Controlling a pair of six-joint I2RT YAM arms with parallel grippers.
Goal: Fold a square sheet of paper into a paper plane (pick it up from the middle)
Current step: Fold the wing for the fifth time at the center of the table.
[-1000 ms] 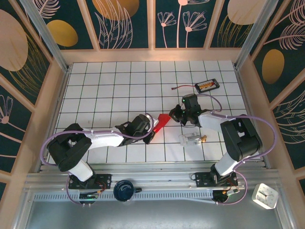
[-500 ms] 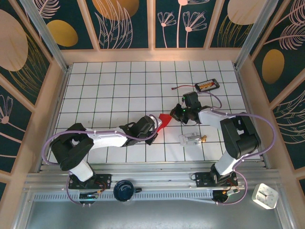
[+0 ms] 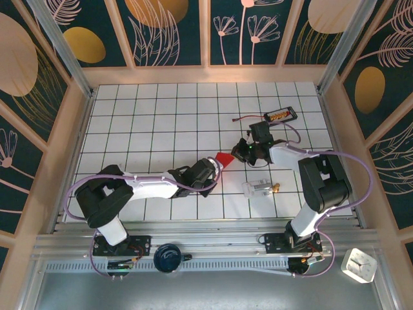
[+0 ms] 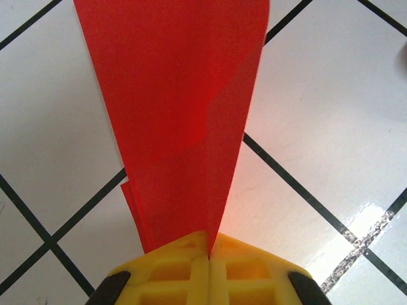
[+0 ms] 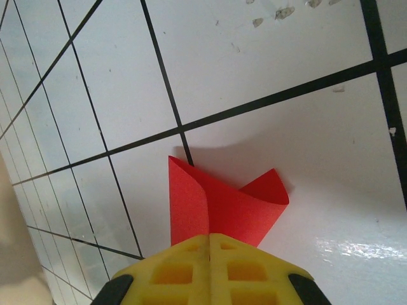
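At the middle of the table (image 3: 161, 116), the folded red paper (image 3: 224, 158) is pinched at opposite ends by the left gripper (image 4: 208, 254) and the right gripper (image 5: 210, 244), both clamped on it. Pull gently, keeping the layers aligned. The wrist views reveal overlapping folds; the overhead view gives the grippers' spacing.
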